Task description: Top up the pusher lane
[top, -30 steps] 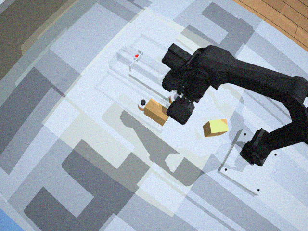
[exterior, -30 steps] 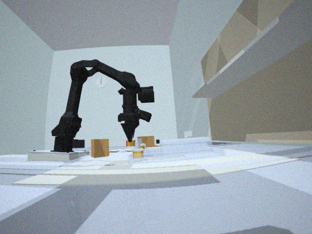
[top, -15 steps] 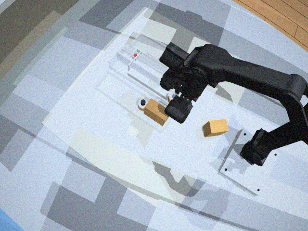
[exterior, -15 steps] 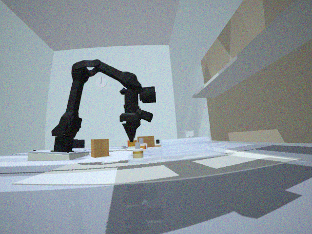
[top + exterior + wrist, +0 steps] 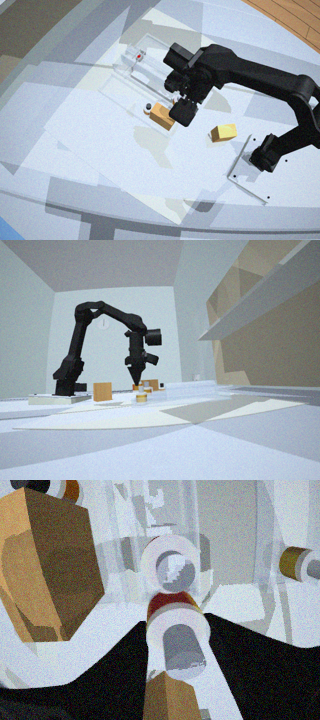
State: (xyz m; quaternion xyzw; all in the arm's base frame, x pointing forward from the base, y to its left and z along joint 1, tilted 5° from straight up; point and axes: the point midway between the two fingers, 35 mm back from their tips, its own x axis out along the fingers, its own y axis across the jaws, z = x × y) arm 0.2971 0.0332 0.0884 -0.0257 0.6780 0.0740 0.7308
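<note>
In the wrist view the tool (image 5: 175,660) is clenched on the red-banded jar (image 5: 175,623) at the centre of the frame, its dark fingers flanking the jar's pale cap. Just above it in that view stands the lane jar (image 5: 172,567), pale and cylindrical, close to the held jar; whether the two touch cannot be told. The clear lane walls (image 5: 220,514) run up the frame beyond it.

At the upper left of the wrist view a large brown block (image 5: 50,563) sits just beside the lane mouth, with a dark-capped, orange-banded jar (image 5: 47,482) behind it. At the right edge a gold-banded jar (image 5: 298,563) stands apart.

From the top view, the arm (image 5: 245,74) covers the lane front; a yellow block (image 5: 223,132) lies on the worktop (image 5: 90,155) to the lower right, well apart from the lane.
</note>
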